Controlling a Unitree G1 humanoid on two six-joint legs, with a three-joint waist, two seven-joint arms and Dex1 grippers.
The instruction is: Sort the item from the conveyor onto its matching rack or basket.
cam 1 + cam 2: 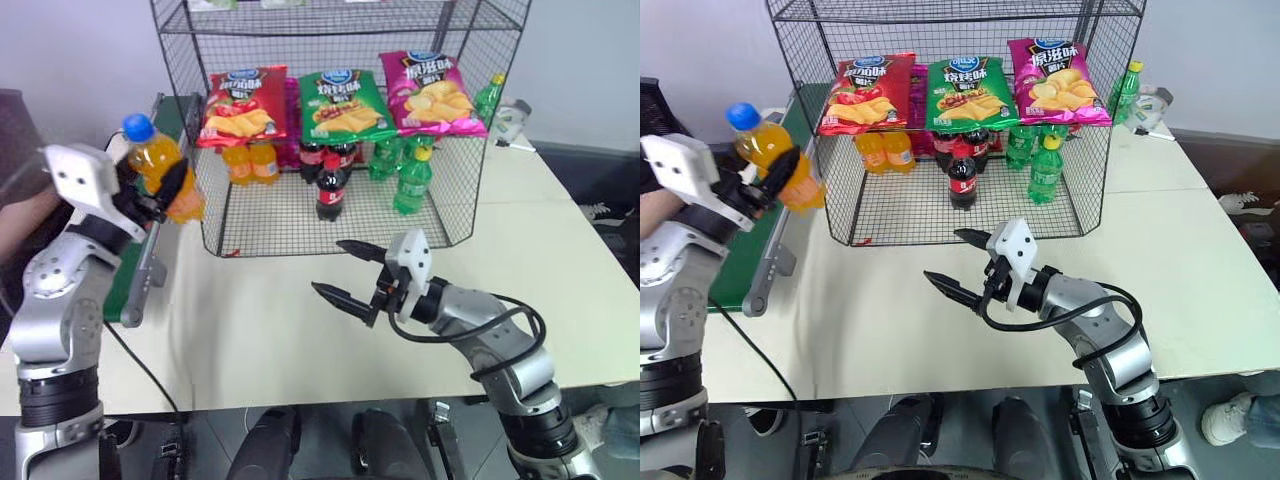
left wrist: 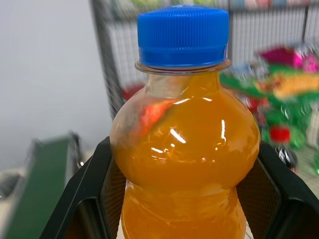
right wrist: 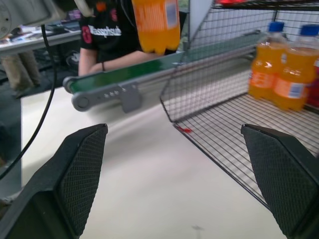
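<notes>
We are holding the small clear plastic bottle of orange soda [image 1: 163,167], with its blue screw cap, in our left gripper [image 1: 170,195], whose two black fingers are clamping the bottle's body from either side. The bottle is hanging in the air, tilted, above the long dark green conveyor belt [image 1: 128,275] with pale grey side rails, just outside the left wall of the tall black wire-mesh rack [image 1: 340,120].

The rack is our landmark. On its bottom tier, at the left, two matching orange soda bottles [image 1: 250,160] are standing; dark cola bottles with red caps [image 1: 331,185] are standing at the middle, and green soda bottles [image 1: 412,180] at the right. Three crisp bags, red, green and pink [image 1: 341,103], are leaning above them.

Our right gripper [image 1: 348,270] is hovering over the pale tabletop [image 1: 260,340] in front of the rack, its fingers spread wide and grasping nothing. A person in a dark shirt [image 3: 107,37] is sitting beyond the conveyor.

We judge the pick-up done and the carrying step under way. Next, the bottle needs swinging around the rack's front left corner, through the open front, and setting upright beside the two orange bottles without knocking them.
</notes>
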